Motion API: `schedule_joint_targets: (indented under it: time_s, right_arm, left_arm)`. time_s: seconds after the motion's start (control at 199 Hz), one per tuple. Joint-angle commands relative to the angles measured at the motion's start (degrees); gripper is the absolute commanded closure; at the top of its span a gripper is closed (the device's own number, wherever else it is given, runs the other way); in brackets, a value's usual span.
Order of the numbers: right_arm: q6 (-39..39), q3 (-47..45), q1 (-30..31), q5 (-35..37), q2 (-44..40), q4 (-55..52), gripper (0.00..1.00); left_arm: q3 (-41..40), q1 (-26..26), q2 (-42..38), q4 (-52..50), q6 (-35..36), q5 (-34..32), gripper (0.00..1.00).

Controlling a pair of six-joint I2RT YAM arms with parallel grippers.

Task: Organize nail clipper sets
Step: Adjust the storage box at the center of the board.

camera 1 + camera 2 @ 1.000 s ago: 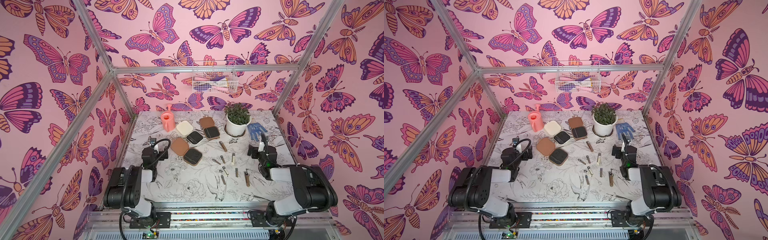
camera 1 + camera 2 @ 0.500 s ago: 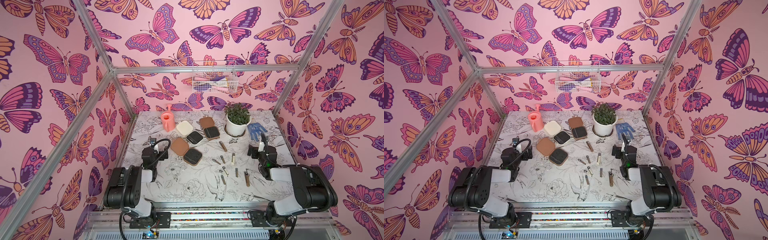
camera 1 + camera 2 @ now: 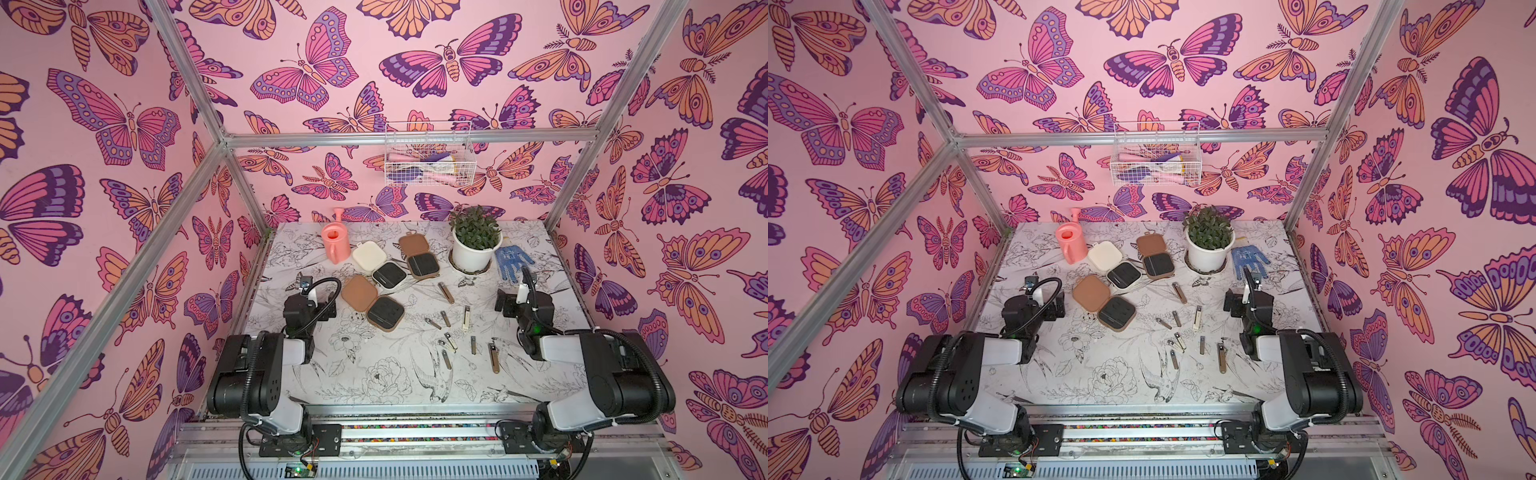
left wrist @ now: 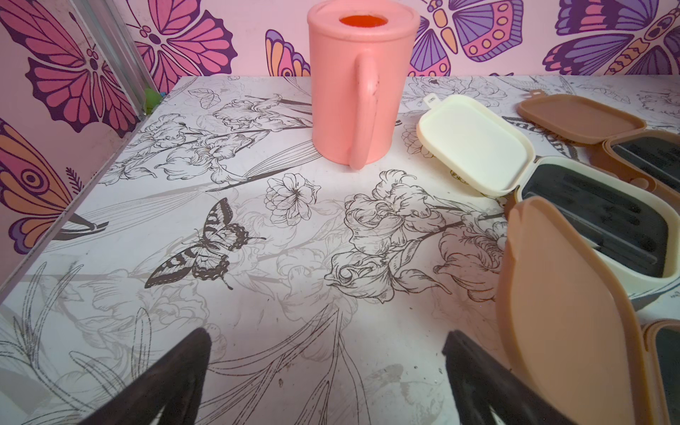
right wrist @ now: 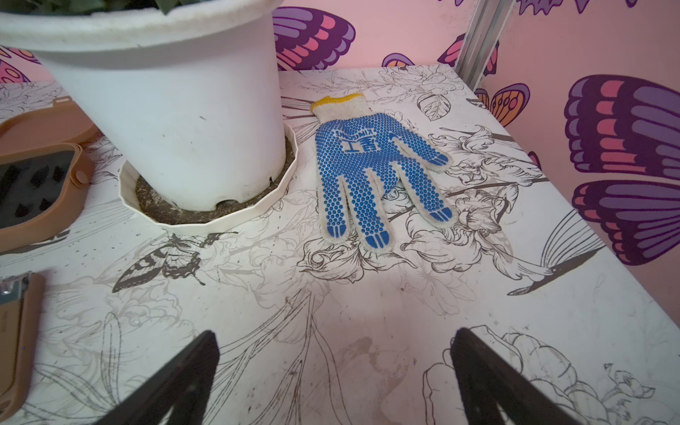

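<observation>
The left gripper hangs empty with its jaws wide apart near the table's left edge, just beside the near tan case, which lies open. Toward the back edge lie the open cream case and the open far tan case. The right gripper, also spread and empty, sits near the right edge. Loose clippers lie scattered mid-table between the arms.

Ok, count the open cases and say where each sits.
3: cream case beside the pink watering can; back tan case between it and the plant pot; front tan case nearest the left gripper. None looks hidden.
</observation>
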Motion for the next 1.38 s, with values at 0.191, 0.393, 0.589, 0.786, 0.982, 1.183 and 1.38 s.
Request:
schedule_joint_targets:
  time_s: [0.191, 0.393, 0.589, 0.786, 0.982, 1.183, 1.38]
  right_arm:
    - [-0.2, 1.4, -0.2, -0.8, -0.2, -0.5, 0.00]
    - [0.7, 3.0, -1.3, -2.1, -9.2, -8.8, 0.07]
    - [6.3, 24.0, -0.7, -3.1, -20.7, -49.8, 0.00]
    - [9.5, 43.0, 8.9, -0.8, -19.6, -78.2, 0.00]
    - [11.7, 54.1, 21.7, -0.1, -11.4, -91.8, 0.00]
    - [13.9, 54.1, 32.8, -1.2, -3.2, -87.8, 0.00]
    - [15.3, 54.7, 40.2, -6.1, 10.2, -79.5, 0.06]
  left_arm:
    - [-0.2, 0.2, -0.2, 1.0, 0.1, 0.4, 0.00]
    - [0.1, -0.4, -10.9, -7.2, -1.4, -6.9, 0.00]
    - [12.2, -2.1, -30.9, -37.5, -16.8, -28.1, 0.00]
    - [34.3, -3.6, -34.2, -73.6, -26.5, -22.8, 0.06]
    - [43.9, -9.7, -31.7, -98.9, -32.8, -15.1, 0.19]
    - [32.9, -12.6, -32.7, -104.7, -40.2, -1.7, 0.04]
    - [26.1, -15.6, -29.0, -104.5, -46.4, -1.9, 0.07]
